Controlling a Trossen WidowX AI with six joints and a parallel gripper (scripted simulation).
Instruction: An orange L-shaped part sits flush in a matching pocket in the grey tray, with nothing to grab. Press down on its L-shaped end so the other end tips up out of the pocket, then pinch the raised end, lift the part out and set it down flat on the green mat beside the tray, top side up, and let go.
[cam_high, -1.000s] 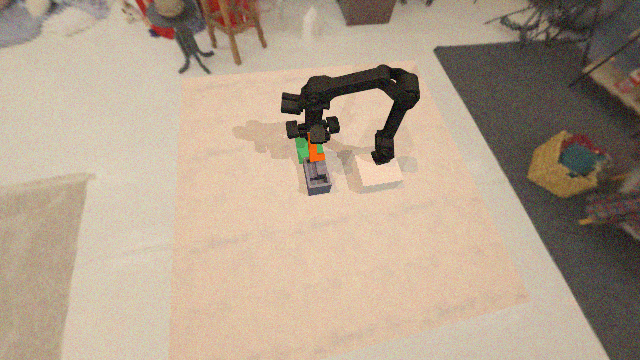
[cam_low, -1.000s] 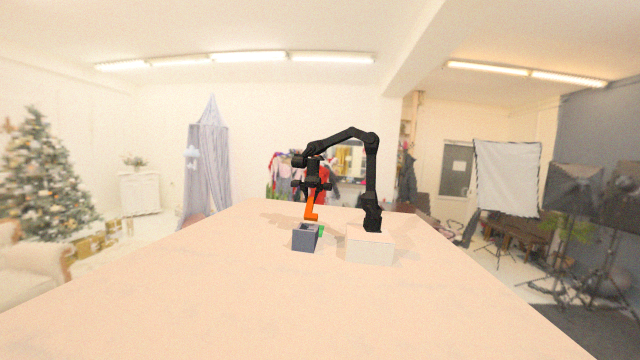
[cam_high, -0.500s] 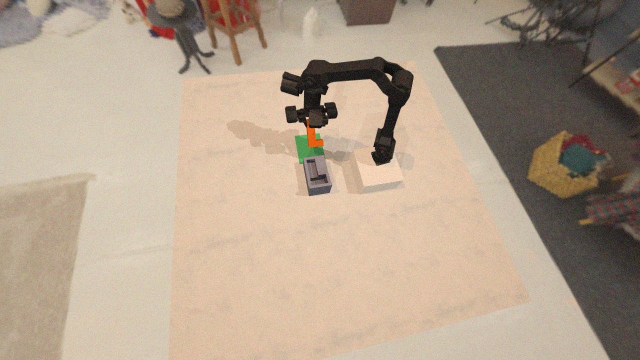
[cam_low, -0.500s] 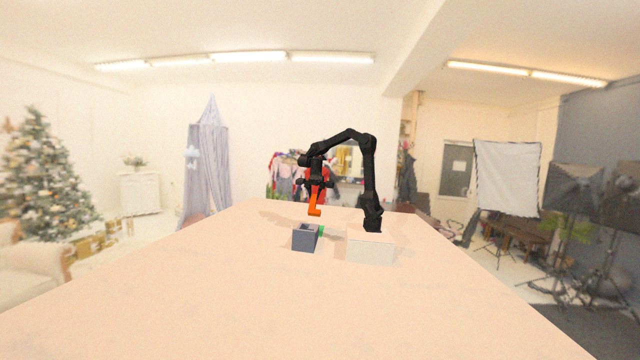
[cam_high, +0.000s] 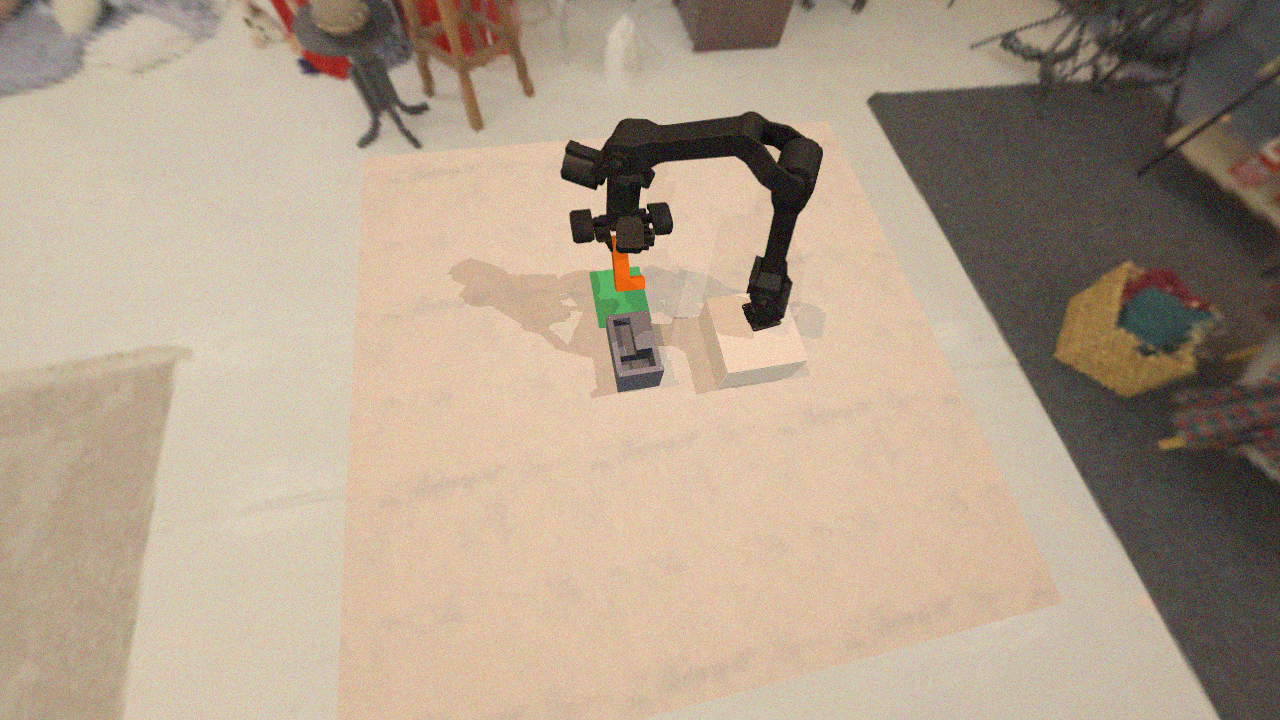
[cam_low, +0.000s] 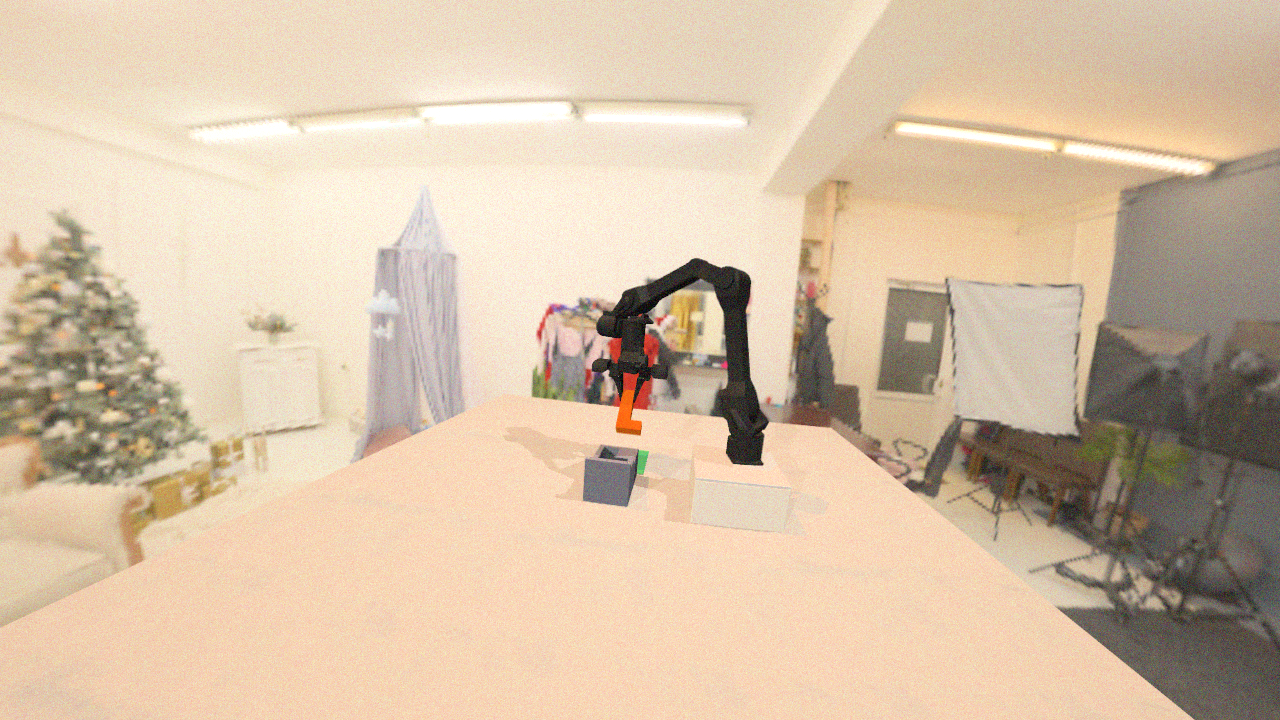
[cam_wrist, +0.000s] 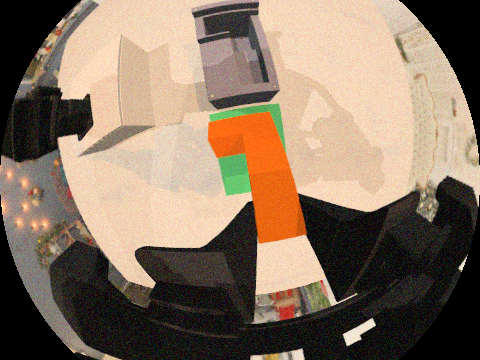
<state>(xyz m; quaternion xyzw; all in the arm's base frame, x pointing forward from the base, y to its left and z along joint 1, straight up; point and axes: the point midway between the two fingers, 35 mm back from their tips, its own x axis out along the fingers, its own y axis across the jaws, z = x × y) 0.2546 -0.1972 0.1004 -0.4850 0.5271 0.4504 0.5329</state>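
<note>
The orange L-shaped part hangs in the air over the green mat, its long arm sloping steeply down and its L-shaped end lowest. My gripper is shut on the upper end of its long arm. The green mat lies on the table below, partly hidden by the part in the wrist view. The grey tray stands beside the mat, its L-shaped pocket empty.
A pale block bears the arm's base, to the right of the tray in the top and exterior views. The table extends around the tray, mat and block. The tray's walls rise above the mat.
</note>
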